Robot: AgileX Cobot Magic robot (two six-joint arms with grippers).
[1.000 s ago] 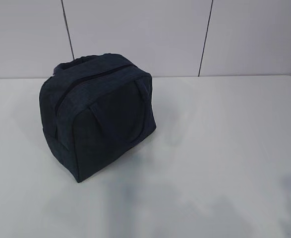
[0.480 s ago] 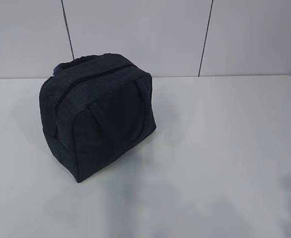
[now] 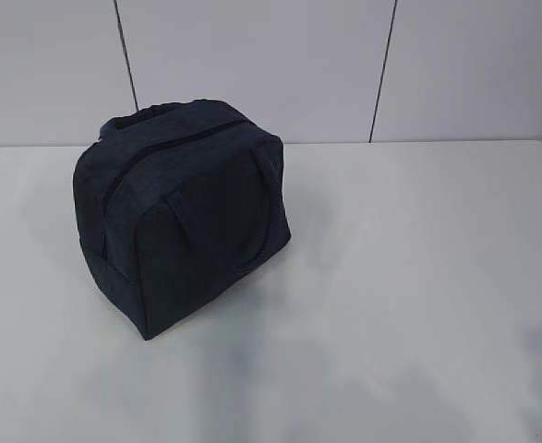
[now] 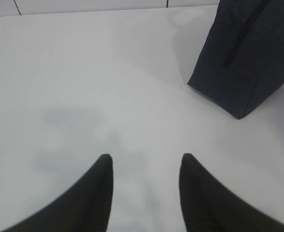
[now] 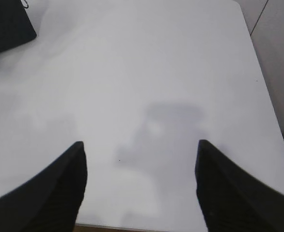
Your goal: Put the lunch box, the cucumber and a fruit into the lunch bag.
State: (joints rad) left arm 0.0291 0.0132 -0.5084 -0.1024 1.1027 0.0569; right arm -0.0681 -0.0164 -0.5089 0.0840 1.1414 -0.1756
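No visible change across the exterior pictures. The lunch bag (image 3: 180,214) sits at the same spot on the surface (image 3: 409,277), same tilt, zipper line and handle in the same places. The faint shadows on the near part of the surface show no clear shift. No arm enters the exterior view.

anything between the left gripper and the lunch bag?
No. In the left wrist view, only bare white table lies between the open, empty left gripper and the lunch bag, up and to the right.
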